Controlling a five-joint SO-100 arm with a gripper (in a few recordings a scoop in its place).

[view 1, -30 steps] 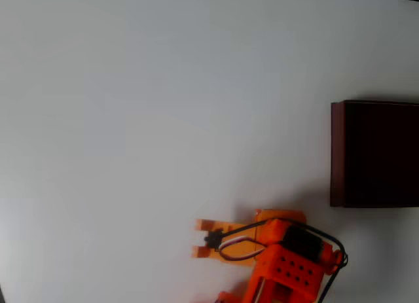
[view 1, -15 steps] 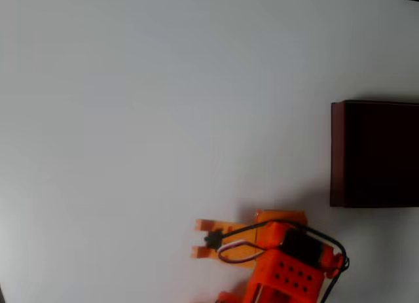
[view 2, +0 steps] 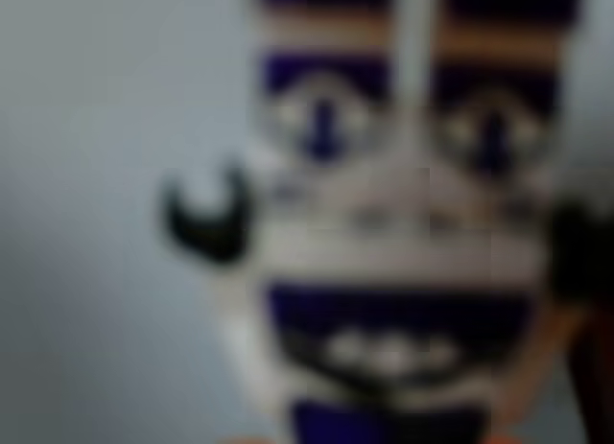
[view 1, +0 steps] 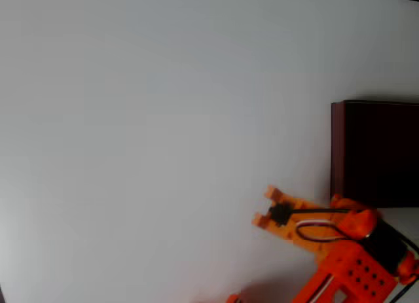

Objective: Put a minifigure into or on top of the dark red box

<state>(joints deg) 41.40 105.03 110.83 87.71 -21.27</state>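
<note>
Overhead view: the orange arm (view 1: pixel 357 267) enters from the 5 o'clock corner and reaches toward 10 o'clock over the white table (view 1: pixel 144 133). Its camera mount shows two prongs apart, with a small dark thing (view 1: pixel 281 214) at their base; what that is, I cannot tell. The box (view 1: pixel 376 154) sits at 3 o'clock, just beside the arm.

Wrist view: the minifigure (view 2: pixel 403 243) looms blurred, whitish with blue marks, a black hand at 9 o'clock.
</note>
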